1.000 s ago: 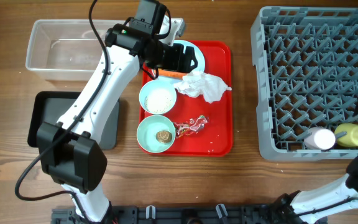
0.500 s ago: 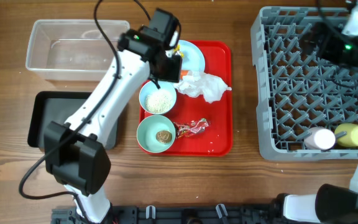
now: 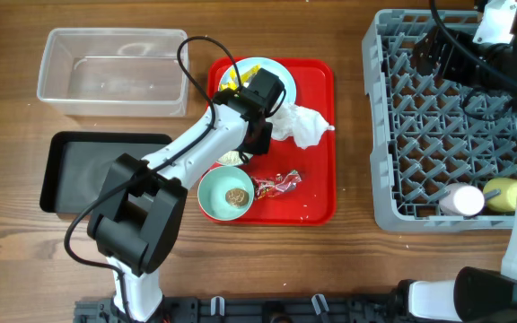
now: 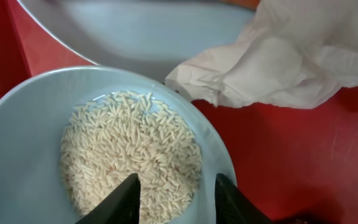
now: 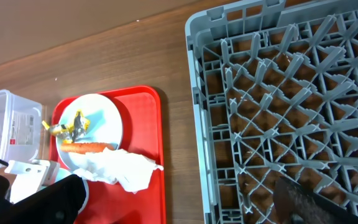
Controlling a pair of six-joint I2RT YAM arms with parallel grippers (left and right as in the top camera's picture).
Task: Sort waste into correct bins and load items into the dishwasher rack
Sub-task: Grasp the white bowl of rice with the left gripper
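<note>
Left claw [image 4: 176,202] dropped over rice bowl [image 4: 17,143]; rim seemingly between spread fingers [image 4: 120,202]

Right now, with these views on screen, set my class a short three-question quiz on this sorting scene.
1. True or false: the pink cup and yellow cup lie in the grey rack.
2. What fills the bowl beneath the left pincer? A rice; B soup; C beans.
3. Fill in: the crumpled napkin lies on the ___ tray.
Key: 1 true; 2 A; 3 red.
</note>
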